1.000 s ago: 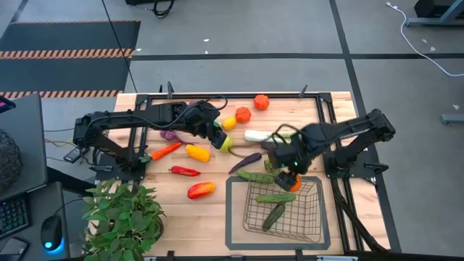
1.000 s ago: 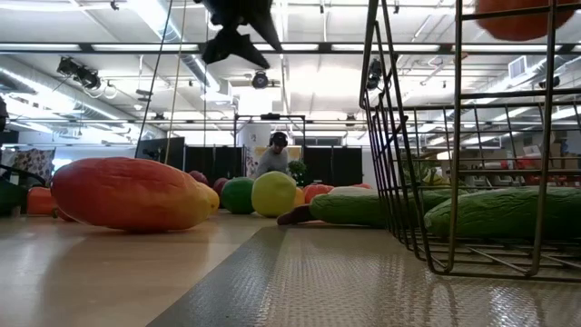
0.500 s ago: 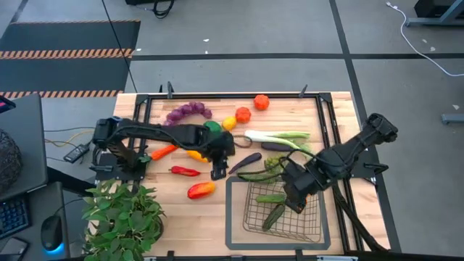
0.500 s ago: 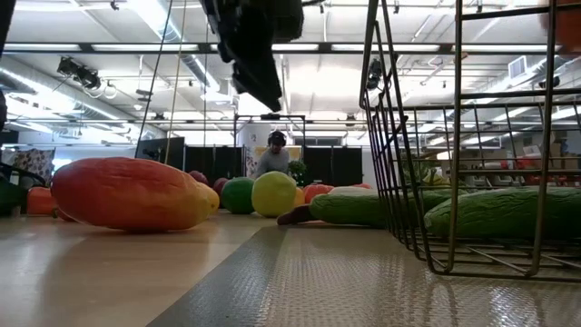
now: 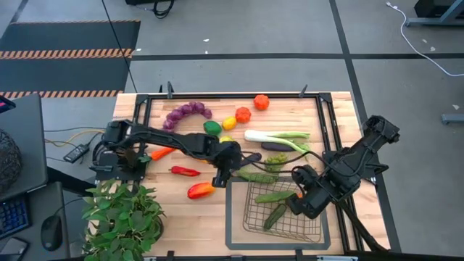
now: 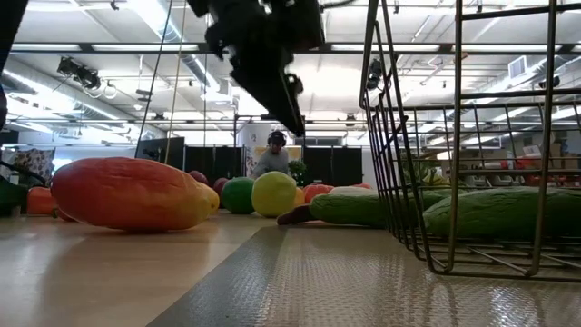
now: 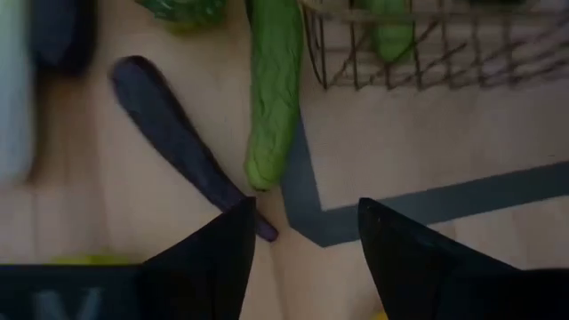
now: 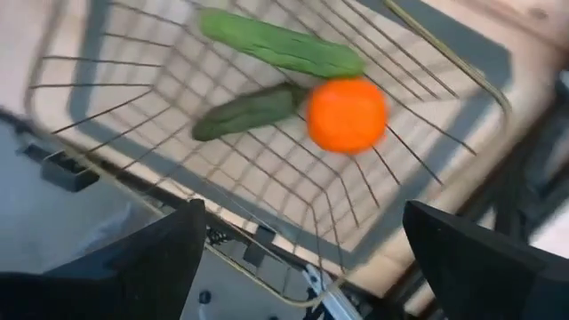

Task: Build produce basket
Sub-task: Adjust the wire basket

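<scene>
At the table's nine o'clock side we are seeing the left arm reaching in toward the centre, its left gripper hanging just off the ten o'clock corner of the wire-mesh basket, fingers parted with nothing between them. In the left wrist view those fingers are framing the tips of a dark purple eggplant and a green cucumber lying beside the basket's flat frame. The basket is sitting at the table's five o'clock. At its three o'clock edge the right gripper is hovering, jaws spread wide and empty, above two cucumbers and an orange tomato inside the mesh
</scene>
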